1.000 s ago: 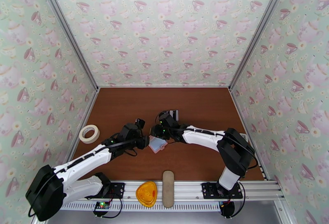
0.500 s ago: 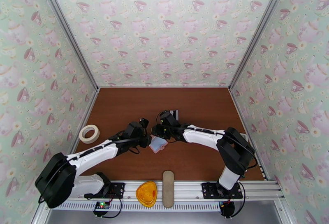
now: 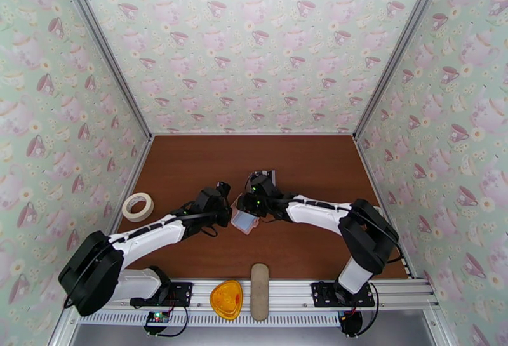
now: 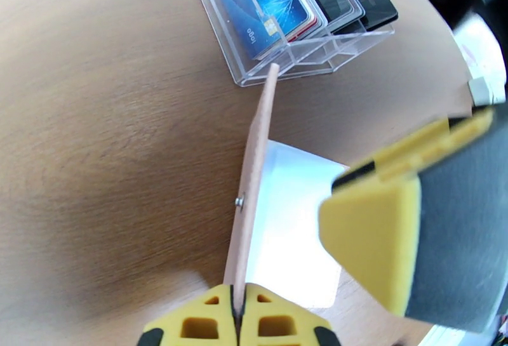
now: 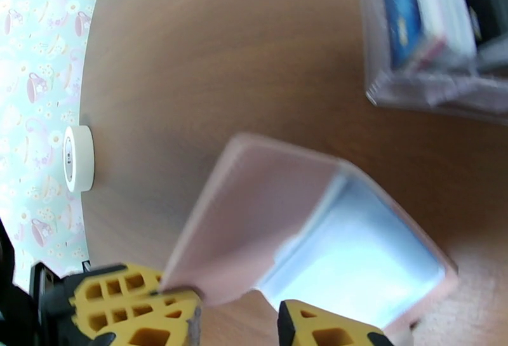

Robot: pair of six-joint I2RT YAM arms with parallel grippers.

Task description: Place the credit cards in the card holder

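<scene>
The pale pink card holder (image 3: 244, 221) lies open mid-table. My left gripper (image 4: 238, 306) is shut on the edge of its pink flap (image 4: 254, 169), which stands on edge above the clear sleeves (image 4: 292, 233). In the top view the left gripper (image 3: 225, 214) is at the holder's left side and my right gripper (image 3: 249, 204) just behind it. The right gripper (image 5: 238, 322) is open, hovering over the raised flap (image 5: 254, 214) and sleeves (image 5: 355, 252); one of its fingers (image 4: 381, 239) hangs over the sleeves. The credit cards (image 4: 273, 4), blue and black, stand in a clear rack (image 3: 265, 177) just beyond.
A roll of white tape (image 3: 138, 206) lies near the left wall, also in the right wrist view (image 5: 77, 158). On the front rail rest an orange rounded piece (image 3: 227, 299) and a long beige oval case (image 3: 259, 291). Bare brown table stretches behind and to the right.
The left gripper has closed on the holder's flap and lifted it upright. The holder stayed in about the same place, and the right gripper drew in a little to the right.
</scene>
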